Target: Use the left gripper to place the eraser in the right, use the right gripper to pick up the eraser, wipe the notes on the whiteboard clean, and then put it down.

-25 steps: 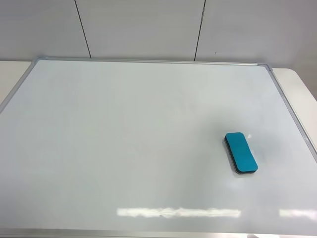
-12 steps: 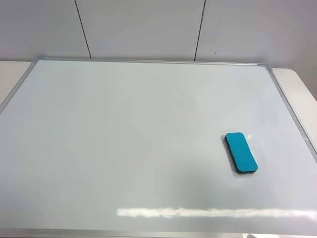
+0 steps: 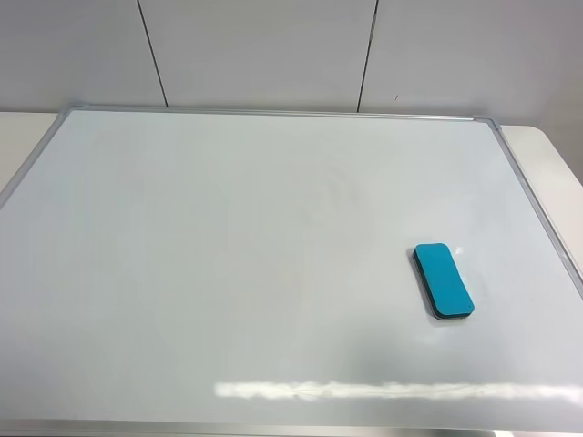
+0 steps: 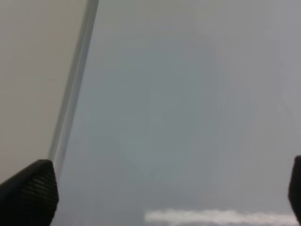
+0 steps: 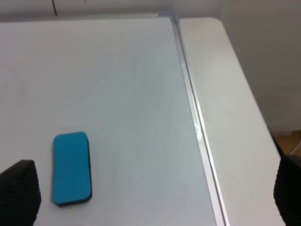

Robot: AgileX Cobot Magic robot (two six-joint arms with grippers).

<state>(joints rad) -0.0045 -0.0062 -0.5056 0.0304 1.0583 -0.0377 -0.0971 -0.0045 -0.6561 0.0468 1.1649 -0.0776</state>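
Fingers, right gripper [image 5: 150, 197]: two black textured pads [image 5: 19, 193], set wide apart at opposite edges of the right wrist view, nothing between them.

Fingers, left gripper [image 4: 164, 193]: likewise spread wide and empty; one pad [image 4: 28, 193] sits close to the board's silver frame on the left side, only bare board between the tips.

Eraser [image 3: 444, 280]: teal block with black felt base, lying flat on the whiteboard [image 3: 228, 273], right-hand portion, well inside the right frame rail. Free of both grippers. Long axis runs roughly front to back, slightly slanted, near end angled toward the right rail.

Governing relation: in the right wrist view the eraser [image 5: 71, 168] lies just beside one pad, off to that side rather than centred between the tips. Right arm judged much the nearer; left arm is well apart, across the board.

Notes: no red marks legible; only a faint smudge near the board's centre. Judgement: wiping appears done and the eraser put down.
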